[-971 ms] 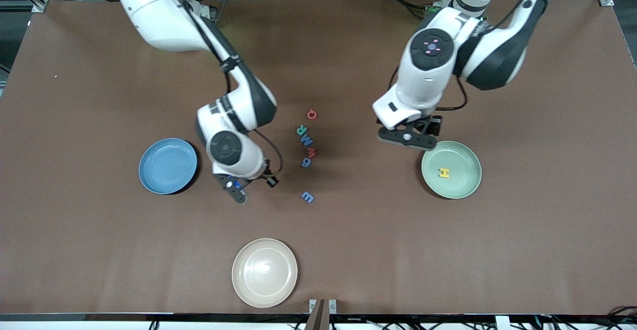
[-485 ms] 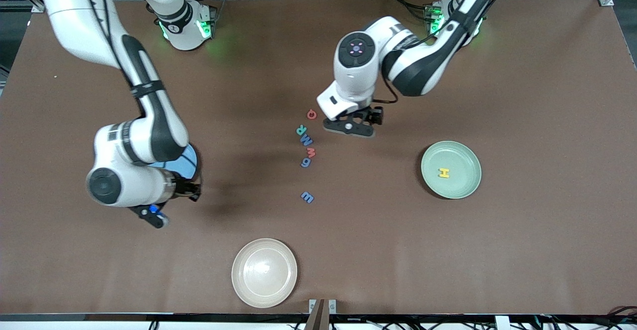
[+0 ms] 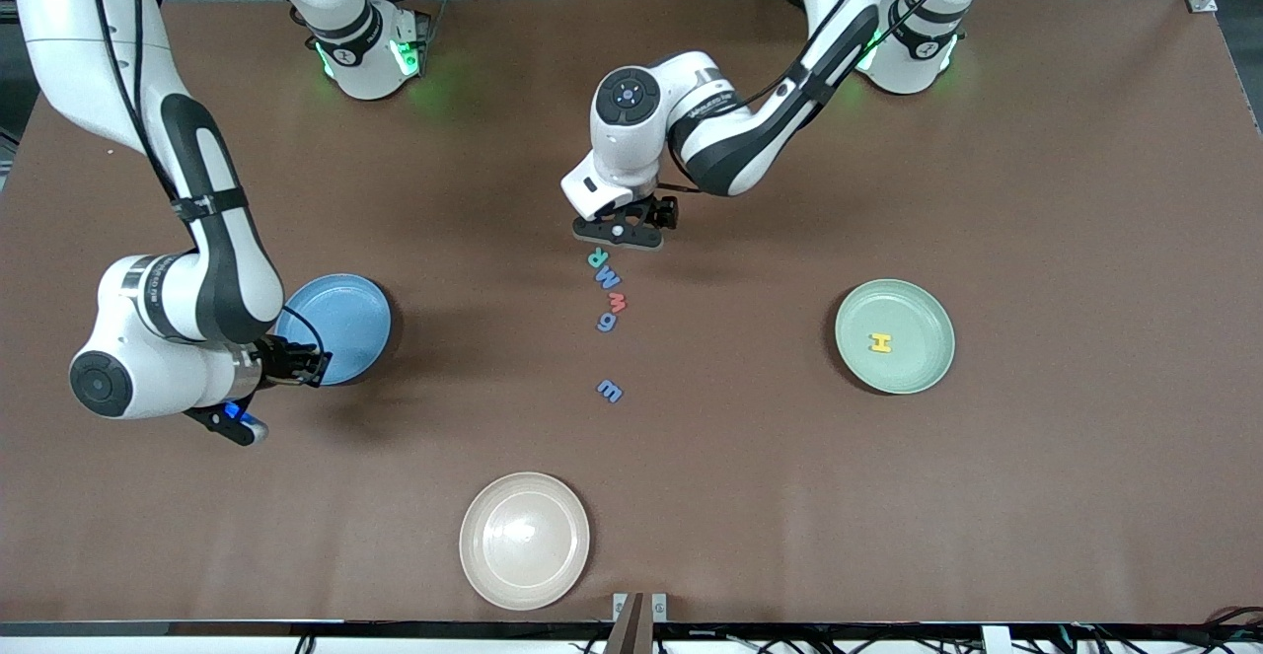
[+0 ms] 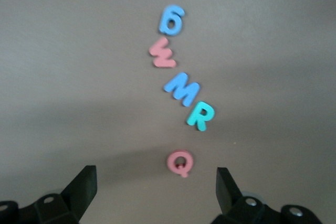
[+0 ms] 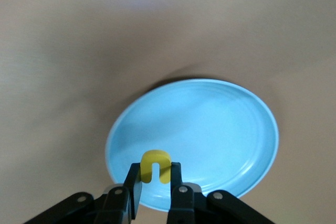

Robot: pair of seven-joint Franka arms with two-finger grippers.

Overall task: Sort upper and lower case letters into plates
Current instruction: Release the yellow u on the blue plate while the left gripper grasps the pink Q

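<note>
red letter (image 4: 179,162) hidden under left arm in front view, blue plate (image 3: 340,324) partly covered by right arm

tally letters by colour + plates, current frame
Blue letters: 3
Pink letters: 2
Teal letters: 1
Yellow letters: 2: H in green plate, one in right tool
Plates: 3: blue, green, cream
Total: 11

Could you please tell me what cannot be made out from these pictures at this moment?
- Red Q: hidden in the front view by the left gripper; only the left wrist view shows it.
- Yellow letter in the right gripper: its shape could be n or u, so which letter is unclear.
- Blue plate: the right arm covers its edge in the front view.
</note>
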